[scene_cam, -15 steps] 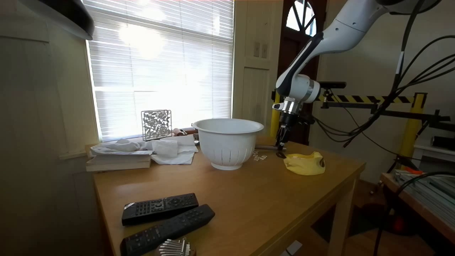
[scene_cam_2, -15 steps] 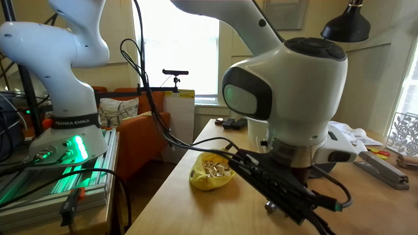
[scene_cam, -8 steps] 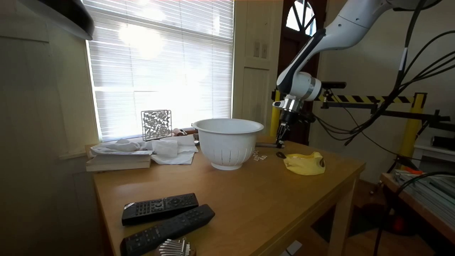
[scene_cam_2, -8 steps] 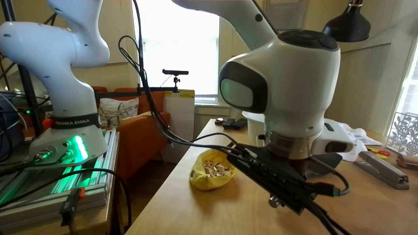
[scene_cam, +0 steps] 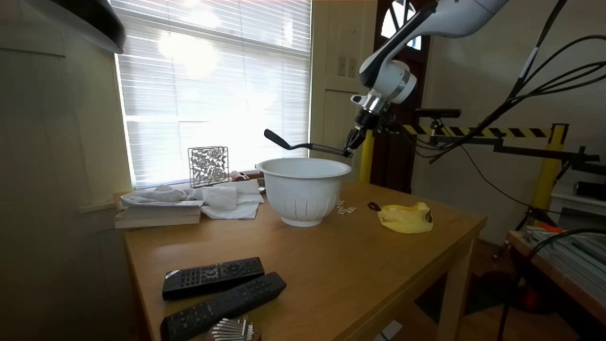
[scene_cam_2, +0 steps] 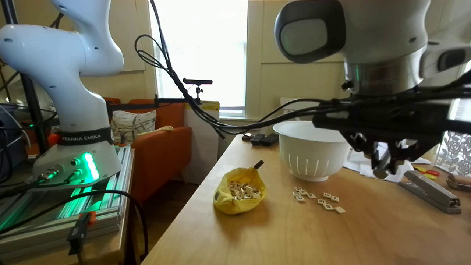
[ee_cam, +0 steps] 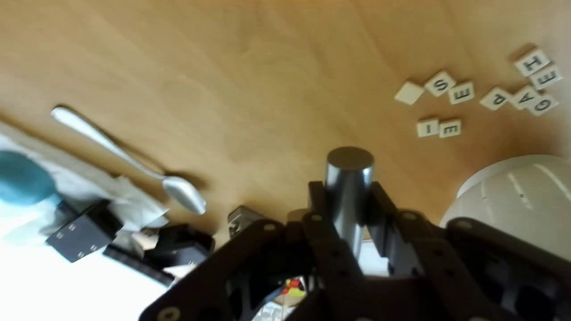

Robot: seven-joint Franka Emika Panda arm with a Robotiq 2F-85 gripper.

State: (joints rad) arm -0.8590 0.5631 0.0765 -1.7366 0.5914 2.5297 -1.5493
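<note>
My gripper (scene_cam: 349, 149) is shut on the metal handle of a black-headed ladle-like utensil (scene_cam: 326, 149). It holds the utensil in the air, roughly level, with the black head (scene_cam: 277, 139) pointing away from the arm. In an exterior view the utensil shows above the rim of a white slotted bowl (scene_cam: 303, 199); whether it is over or behind the bowl I cannot tell. In the wrist view the gripper (ee_cam: 349, 196) has the round handle end (ee_cam: 350, 169) between its fingers, and the utensil's head is hidden. The bowl also shows in the wrist view (ee_cam: 517, 200).
Several letter tiles (scene_cam_2: 328, 207) lie beside the bowl. A yellow bag (scene_cam_2: 235, 208) of tiles stands near the table edge. A spoon (ee_cam: 111, 145), a grey stapler (scene_cam_2: 430, 191), papers (scene_cam: 232, 203) and a metal lattice stand (scene_cam: 208, 166) are about. Remotes (scene_cam: 213, 278) lie at the far end.
The gripper has risen from the table and moved toward the bowl. The utensil, which lay behind the bowl, is now lifted in the gripper. The tiles are uncovered in an exterior view.
</note>
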